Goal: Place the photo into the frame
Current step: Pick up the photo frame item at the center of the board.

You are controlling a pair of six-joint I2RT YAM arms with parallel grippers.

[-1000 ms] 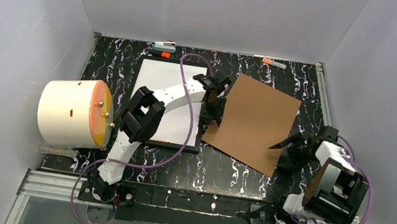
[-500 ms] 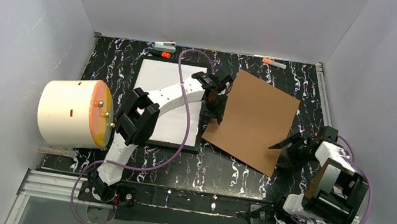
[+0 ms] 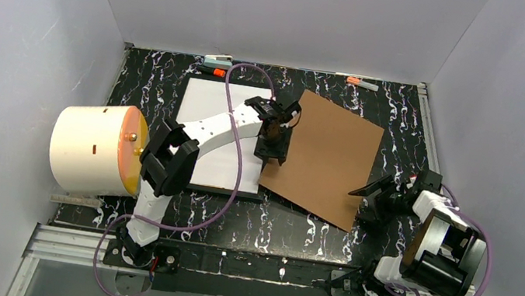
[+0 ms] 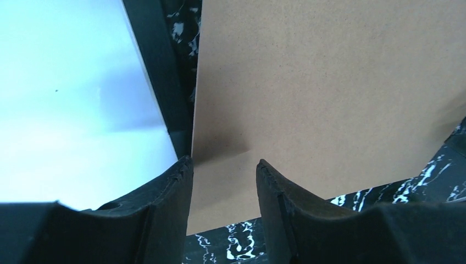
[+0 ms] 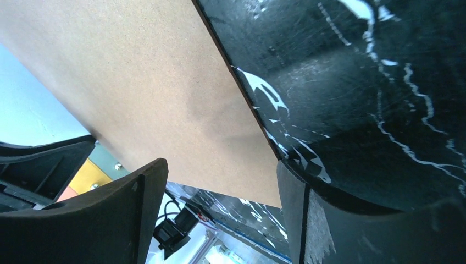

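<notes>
You see the overhead view evenly lit by soft light from above; the glossy black, white-veined marble tabletop shows little glare. In your left wrist view the white rectangular paper sheet washes out bluish, and the black left tool throws a soft shadow onto the flat brown board. The right wrist view catches grey sheen on the tabletop.

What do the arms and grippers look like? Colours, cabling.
The left arm and right arm: white link shells, black joint housings, purple cable looping along each. The left gripper and right gripper: black, two tapered fingers, ridged inner faces.
</notes>
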